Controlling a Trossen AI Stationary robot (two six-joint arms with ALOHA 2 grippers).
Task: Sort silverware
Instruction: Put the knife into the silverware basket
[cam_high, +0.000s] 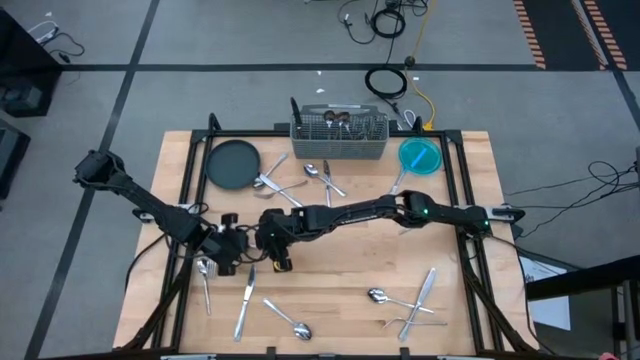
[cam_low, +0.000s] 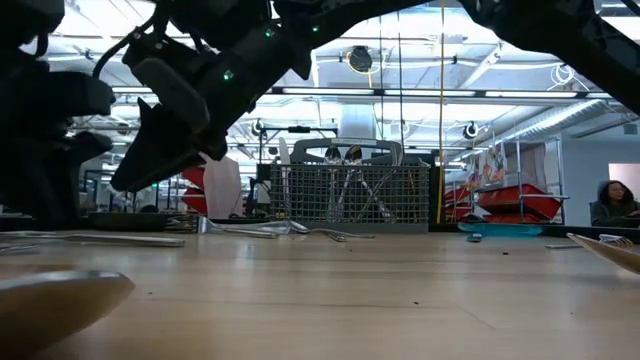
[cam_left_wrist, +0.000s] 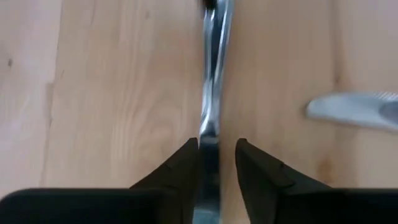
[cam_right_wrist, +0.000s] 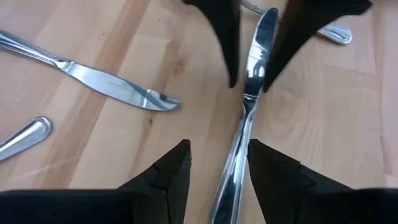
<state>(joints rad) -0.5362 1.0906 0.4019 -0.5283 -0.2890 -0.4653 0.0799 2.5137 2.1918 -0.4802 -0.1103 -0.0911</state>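
Observation:
A silver knife lies along the wooden table near its left middle, between my two grippers, which face each other. My left gripper is open and points down, with one finger on each side of the knife's blade. My right gripper is open too, its fingers standing on either side of the knife's handle with a gap on both sides. In the high view both grippers cover this knife.
A second knife and a spoon handle lie close by. More silverware is scattered at the near left, the near right and the far middle. A wire caddy, a dark plate and a teal dish stand at the back.

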